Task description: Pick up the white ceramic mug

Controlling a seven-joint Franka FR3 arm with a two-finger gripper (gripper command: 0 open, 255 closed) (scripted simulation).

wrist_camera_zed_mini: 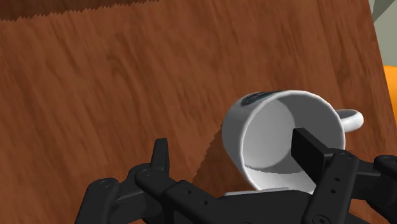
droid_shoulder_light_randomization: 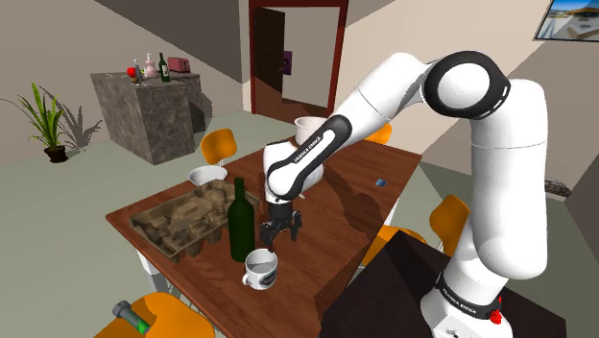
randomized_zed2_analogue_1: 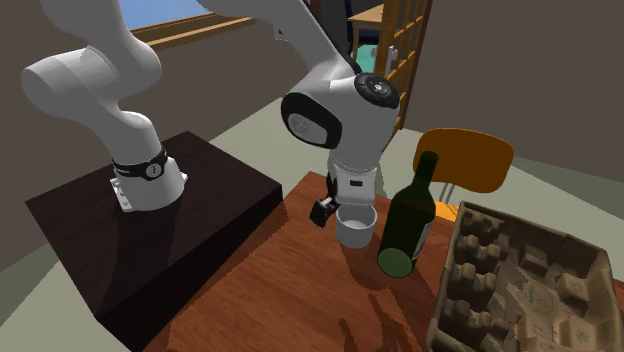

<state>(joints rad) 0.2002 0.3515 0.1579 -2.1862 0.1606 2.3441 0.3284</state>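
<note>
Arm [droid_shoulder_light_randomization: 451, 106]: is reaching from the dark stand [droid_shoulder_light_randomization: 403, 288] out over the table [droid_shoulder_light_randomization: 355, 206], with the wrist pointing down.

Gripper [droid_shoulder_light_randomization: 279, 238]: is hanging low over the table's near part, just above and behind the mug in the shoulder view.

Fingers [wrist_camera_zed_mini: 161, 156]: are standing apart, clasping nothing. In the wrist view one finger is showing in front of the mug's mouth and the other is standing well outside the mug wall, clear of it. Whether the nearer finger is touching the rim, I cannot tell.

Mug [droid_shoulder_light_randomization: 260, 268]: white, is standing upright on the brown wooden table near the edge closest to the shoulder camera, mouth open upward. Its handle [wrist_camera_zed_mini: 353, 118] is pointing away from the gripper's outer finger, and a small dark mark [wrist_camera_zed_mini: 254, 97] is showing on its outer wall.

Bottle [droid_shoulder_light_randomization: 240, 221]: dark green, is standing upright just beside the mug, on the shoulder view's left of the gripper.

Carton [droid_shoulder_light_randomization: 182, 223]: a brown moulded tray, is lying on the table beyond the bottle, near it.

Bowl [droid_shoulder_light_randomization: 206, 176]: white, is sitting at the table's far edge past the carton, well apart from the mug.

Chair [randomized_zed2_analogue_1: 465, 160]: orange, is standing behind the bottle in the second exterior view.
</note>
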